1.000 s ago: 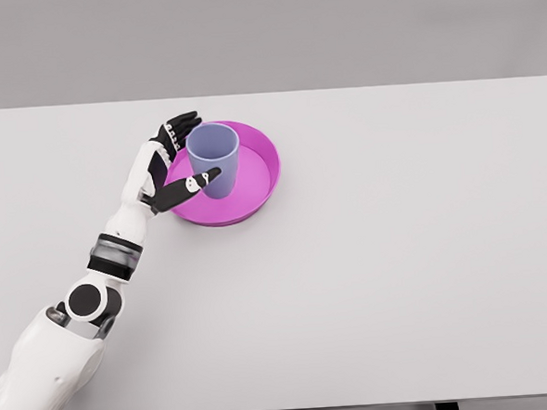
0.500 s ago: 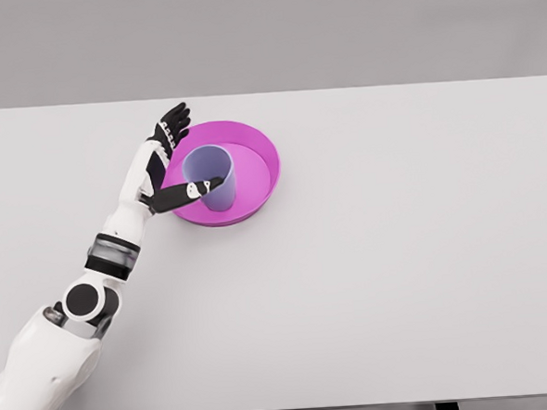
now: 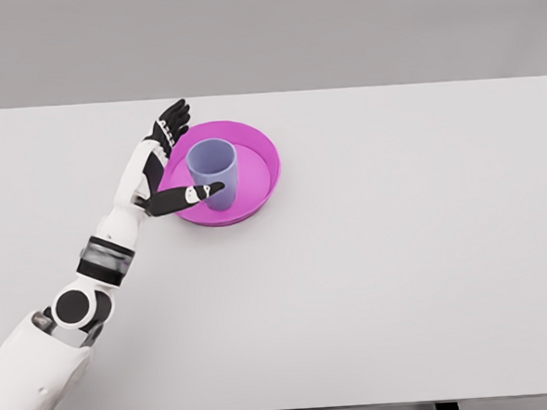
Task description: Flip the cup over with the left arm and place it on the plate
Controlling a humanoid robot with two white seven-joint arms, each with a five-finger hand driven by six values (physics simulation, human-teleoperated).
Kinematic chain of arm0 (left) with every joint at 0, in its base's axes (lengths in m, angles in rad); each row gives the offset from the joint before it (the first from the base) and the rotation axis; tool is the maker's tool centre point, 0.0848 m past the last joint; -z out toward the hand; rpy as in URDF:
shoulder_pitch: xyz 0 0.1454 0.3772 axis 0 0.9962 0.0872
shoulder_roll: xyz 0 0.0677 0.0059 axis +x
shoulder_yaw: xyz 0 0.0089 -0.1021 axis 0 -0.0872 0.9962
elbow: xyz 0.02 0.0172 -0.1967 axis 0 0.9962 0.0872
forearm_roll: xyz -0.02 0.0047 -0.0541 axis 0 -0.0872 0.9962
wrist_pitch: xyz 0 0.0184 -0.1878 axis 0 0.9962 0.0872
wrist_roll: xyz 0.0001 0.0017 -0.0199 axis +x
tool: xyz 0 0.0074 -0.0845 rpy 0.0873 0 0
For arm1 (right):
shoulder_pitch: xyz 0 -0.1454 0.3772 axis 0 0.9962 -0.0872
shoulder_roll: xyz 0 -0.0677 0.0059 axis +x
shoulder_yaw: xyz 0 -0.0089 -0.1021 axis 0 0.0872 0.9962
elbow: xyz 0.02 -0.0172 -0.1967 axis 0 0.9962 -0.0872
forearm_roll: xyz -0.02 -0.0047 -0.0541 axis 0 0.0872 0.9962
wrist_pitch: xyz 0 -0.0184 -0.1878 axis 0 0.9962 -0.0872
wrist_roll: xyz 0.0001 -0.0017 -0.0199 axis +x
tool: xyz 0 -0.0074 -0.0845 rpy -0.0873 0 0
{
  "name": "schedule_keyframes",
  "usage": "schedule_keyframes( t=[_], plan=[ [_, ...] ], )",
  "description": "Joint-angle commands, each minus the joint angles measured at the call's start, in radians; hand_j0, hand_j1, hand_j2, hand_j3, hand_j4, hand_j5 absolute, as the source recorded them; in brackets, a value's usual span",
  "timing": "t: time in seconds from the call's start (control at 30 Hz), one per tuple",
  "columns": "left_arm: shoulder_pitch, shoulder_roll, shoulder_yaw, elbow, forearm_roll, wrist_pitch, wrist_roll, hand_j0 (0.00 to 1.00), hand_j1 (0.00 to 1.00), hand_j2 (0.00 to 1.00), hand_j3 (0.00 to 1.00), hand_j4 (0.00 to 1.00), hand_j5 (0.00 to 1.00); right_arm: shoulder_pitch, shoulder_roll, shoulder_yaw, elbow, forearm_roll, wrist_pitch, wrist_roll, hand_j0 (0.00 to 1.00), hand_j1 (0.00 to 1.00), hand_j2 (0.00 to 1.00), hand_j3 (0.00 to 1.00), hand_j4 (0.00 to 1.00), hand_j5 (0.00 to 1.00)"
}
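A lavender cup (image 3: 213,173) stands upright, mouth up, inside the magenta plate (image 3: 258,175) at the table's upper left of middle. My left hand (image 3: 179,155) is just left of the cup with its fingers spread open. The thumb (image 3: 194,195) crosses in front of the cup's lower part, and the other fingers (image 3: 171,120) point up and away beyond the plate's rim. The hand holds nothing. The right arm is out of view.
The white table (image 3: 397,253) stretches wide to the right and toward me. Its far edge runs just behind the plate, and a grey wall lies beyond.
The cup dropped from the hand's grasp to stand lower in the plate. The fingers opened a little wider, and the arm shifted slightly left.
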Motion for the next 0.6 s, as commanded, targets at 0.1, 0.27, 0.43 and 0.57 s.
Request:
schedule_keyframes(
  t=[0.1, 0.27, 0.43, 0.57],
  plan=[
    [0.003, 0.032, 0.001, -0.035, -0.001, -0.008, 0.000, 1.00, 1.00, 1.00, 1.00, 1.00, 1.00, 0.000, 0.000, -0.001, 0.000, 0.000, 0.000, 0.000, 1.00, 1.00, 1.00, 1.00, 1.00, 1.00],
    [0.021, 0.172, 0.015, -0.133, -0.031, -0.011, 0.000, 1.00, 1.00, 1.00, 1.00, 1.00, 1.00, 0.000, 0.000, -0.001, 0.000, 0.000, 0.000, 0.000, 1.00, 1.00, 1.00, 1.00, 1.00, 1.00],
    [0.021, 0.357, 0.066, -0.153, -0.250, -0.009, 0.002, 1.00, 1.00, 1.00, 1.00, 1.00, 1.00, 0.000, 0.000, 0.001, 0.000, 0.000, 0.000, 0.000, 1.00, 1.00, 1.00, 1.00, 1.00, 1.00],
    [0.026, 0.471, 0.127, -0.152, -0.404, -0.009, 0.005, 1.00, 1.00, 1.00, 1.00, 1.00, 1.00, 0.000, 0.000, 0.001, 0.000, 0.000, 0.000, 0.000, 1.00, 1.00, 1.00, 1.00, 1.00, 1.00]
  ],
)
